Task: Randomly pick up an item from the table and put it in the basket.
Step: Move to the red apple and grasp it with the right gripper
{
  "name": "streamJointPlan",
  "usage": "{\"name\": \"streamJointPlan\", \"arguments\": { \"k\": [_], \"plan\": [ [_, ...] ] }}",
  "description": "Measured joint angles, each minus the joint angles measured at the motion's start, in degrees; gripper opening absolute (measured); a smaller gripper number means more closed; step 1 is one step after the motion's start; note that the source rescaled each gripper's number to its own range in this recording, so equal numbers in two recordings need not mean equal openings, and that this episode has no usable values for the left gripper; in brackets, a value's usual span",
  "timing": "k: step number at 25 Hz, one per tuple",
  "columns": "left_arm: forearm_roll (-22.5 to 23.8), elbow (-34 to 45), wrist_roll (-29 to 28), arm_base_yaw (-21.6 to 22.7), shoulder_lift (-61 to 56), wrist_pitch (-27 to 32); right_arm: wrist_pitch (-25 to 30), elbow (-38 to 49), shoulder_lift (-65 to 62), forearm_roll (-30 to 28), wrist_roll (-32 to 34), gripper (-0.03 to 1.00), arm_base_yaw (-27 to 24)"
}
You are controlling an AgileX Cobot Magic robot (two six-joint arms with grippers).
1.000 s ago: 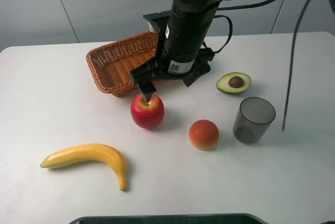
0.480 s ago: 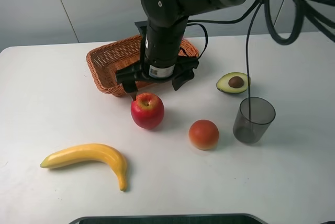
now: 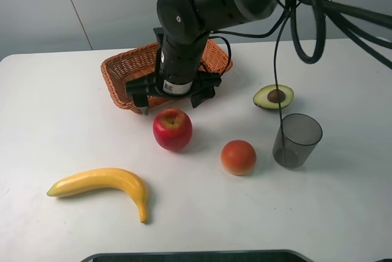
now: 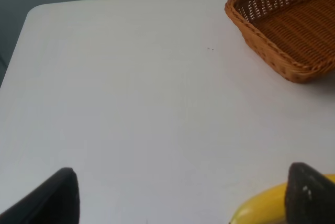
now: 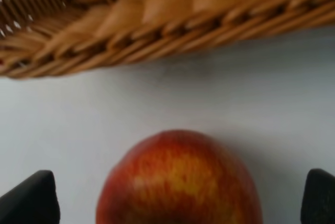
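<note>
Descent onto the apple [image 3: 173, 129] looks like the step in hand; the fruit rests on the surface [image 3: 61, 121] just below and ahead of the right end effector [image 3: 170, 106], centred between its 2 fingers [image 5: 29, 203] in the wrist view; that end effector is released, gripping nothing; the basket [image 3: 125, 72] lies just beyond it, past the fruit. To do this well, lower straight until both fingers pass the apple's widest part, then close evenly so the round fruit cannot roll out; stay off the basket's near wall. The left end effector [image 4: 183, 198] is likewise spread and empty, with a banana [image 4: 261, 211] beside 1 finger.
</note>
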Motion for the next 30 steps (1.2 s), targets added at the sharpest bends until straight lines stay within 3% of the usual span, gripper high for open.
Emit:
{"name": "streamJointPlan", "arguments": {
  "k": [25,26,27,28,30],
  "plan": [
    [0.0,0.0,0.0,0.0,0.0,0.0,0.6,-0.1,5.5,0.0,0.3,0.99,0.4],
    [0.0,0.0,0.0,0.0,0.0,0.0,0.6,-0.1,5.6,0.0,0.3,0.95,0.4],
    [0.0,0.0,0.0,0.0,0.0,0.0,0.6,-0.1,5.6,0.1,0.2,0.55,0.4],
    [0.0,0.0,0.0,0.0,0.0,0.0,0.6,-0.1,5.6,0.1,0.2,0.03,0.4],
    [0.0,0.0,0.0,0.0,0.0,0.0,1.0,-0.2,5.6,0.1,0.2,0.00,0.4]
  ]
}}
